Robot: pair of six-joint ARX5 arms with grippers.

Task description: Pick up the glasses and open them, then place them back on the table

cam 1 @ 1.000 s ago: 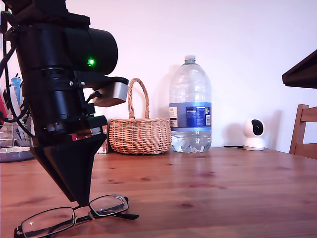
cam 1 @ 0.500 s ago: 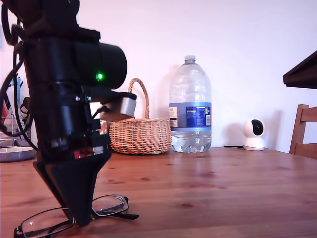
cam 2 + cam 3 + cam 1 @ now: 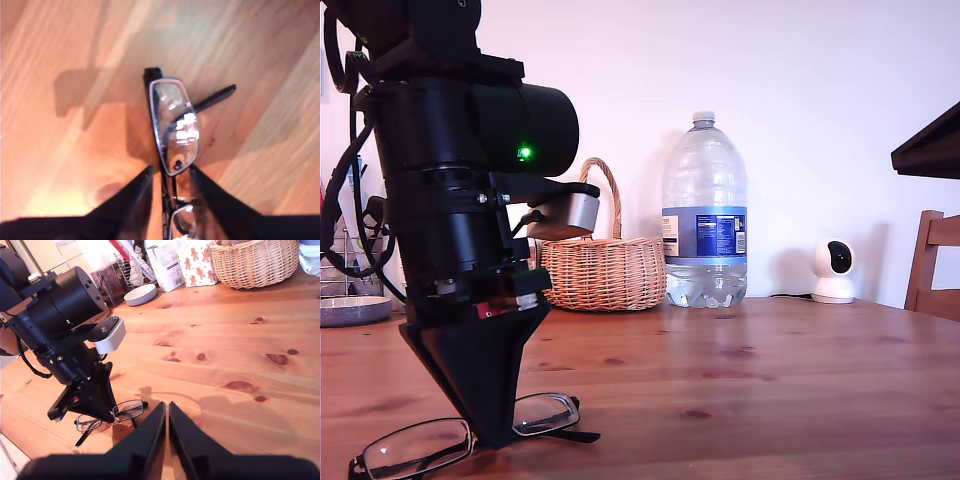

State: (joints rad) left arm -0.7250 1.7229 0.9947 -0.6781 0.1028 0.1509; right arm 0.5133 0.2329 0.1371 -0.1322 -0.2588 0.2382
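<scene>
Reddish wooden table (image 3: 770,380), basket (image 3: 603,272) behind. Glasses (image 3: 415,447) lie flat, temples seemingly folded, exterior view's lower left. My first gripper (image 3: 171,169) straddles bridge, jaws apart. My second gripper (image 3: 166,407) aloft, pinched closed, empty. Frame likely light, thin, bendable; grip bridge gently.

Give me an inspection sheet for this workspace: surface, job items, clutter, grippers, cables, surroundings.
Surface: table, reddish-brown wood with dark knots.
Job's things: glasses lie on the table at the exterior view's lower left.
Clutter: wicker basket, water bottle and small white camera stand along the wall; bowl and printed box sit beside the basket.
Grippers: my first gripper is open, jaws astride the glasses' bridge; my second gripper is shut, raised, holding nothing.
Cables: black cables loop along the first arm.
Surroundings: white wall; wooden chair at the exterior view's right edge.
</scene>
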